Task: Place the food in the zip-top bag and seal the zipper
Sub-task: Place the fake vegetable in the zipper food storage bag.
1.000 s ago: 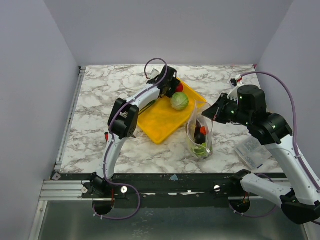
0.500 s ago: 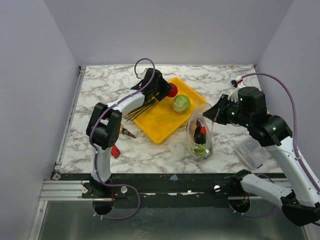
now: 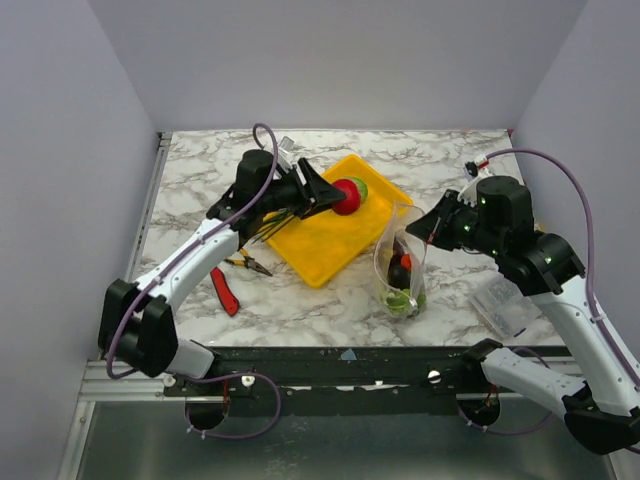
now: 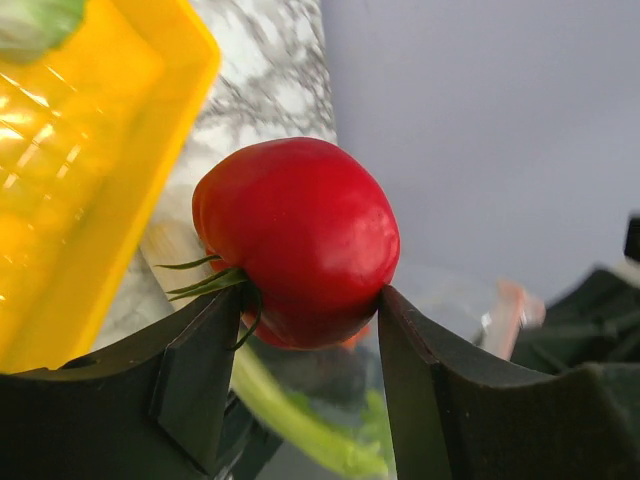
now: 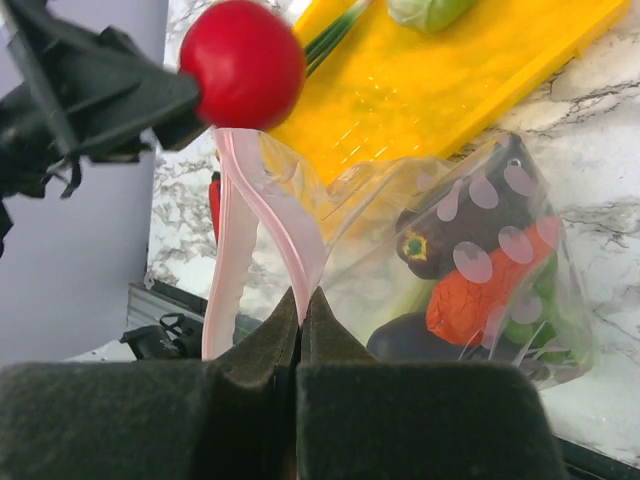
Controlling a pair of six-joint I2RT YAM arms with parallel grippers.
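The left gripper (image 4: 305,300), half-open, clamps the tomato (image 4: 300,235) with the zip-top bag (image 5: 480,290) just beyond its fingertips, whose zipper (image 5: 238,210) the fully closed right gripper (image 5: 300,305) pinches; the floppy, narrow mouth may deflect the tomato on release

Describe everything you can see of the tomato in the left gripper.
The tomato is round, glossy and evenly red, like smooth plastic, with thin green calyx strands at its stem end, turned toward one finger. The left gripper clamps it between two dark fingers, in the air above the yellow tray. Nothing else touches it. It is outside the zip-top bag, close to its open mouth in the right wrist view.
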